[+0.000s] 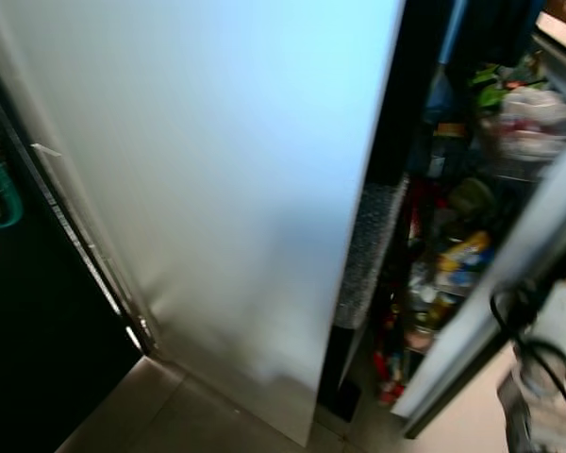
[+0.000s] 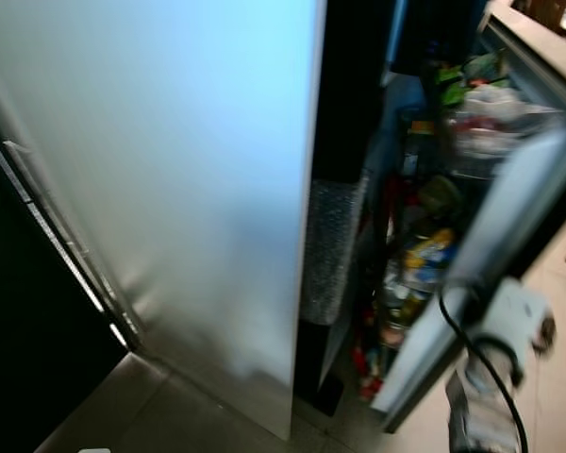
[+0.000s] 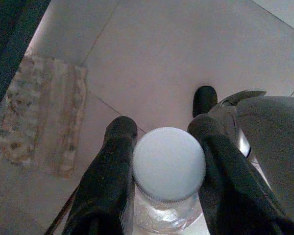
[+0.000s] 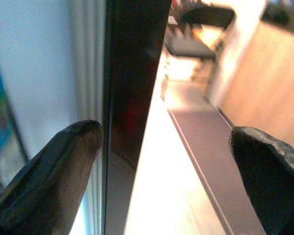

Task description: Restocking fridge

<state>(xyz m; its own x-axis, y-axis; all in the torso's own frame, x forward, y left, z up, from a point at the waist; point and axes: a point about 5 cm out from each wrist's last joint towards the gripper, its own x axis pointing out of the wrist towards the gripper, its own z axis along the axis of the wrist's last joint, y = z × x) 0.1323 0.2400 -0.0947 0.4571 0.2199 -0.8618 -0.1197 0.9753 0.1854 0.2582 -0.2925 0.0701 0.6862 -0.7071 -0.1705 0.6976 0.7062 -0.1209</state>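
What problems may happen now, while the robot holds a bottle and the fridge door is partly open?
1. The left end effector grips the bottle only near its white cap, over the tiled floor; it might slip and fall.
2. The right end effector is open astride the fridge door edge; pushing could scrape it.
3. The shelves look crowded, so placing the bottle may knock items over.

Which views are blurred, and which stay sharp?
Both eye views are smeared, so the fridge door and shelf food look soft; the left wrist view is sharp on the bottle cap; the right wrist view is hazy, with bright glare behind.
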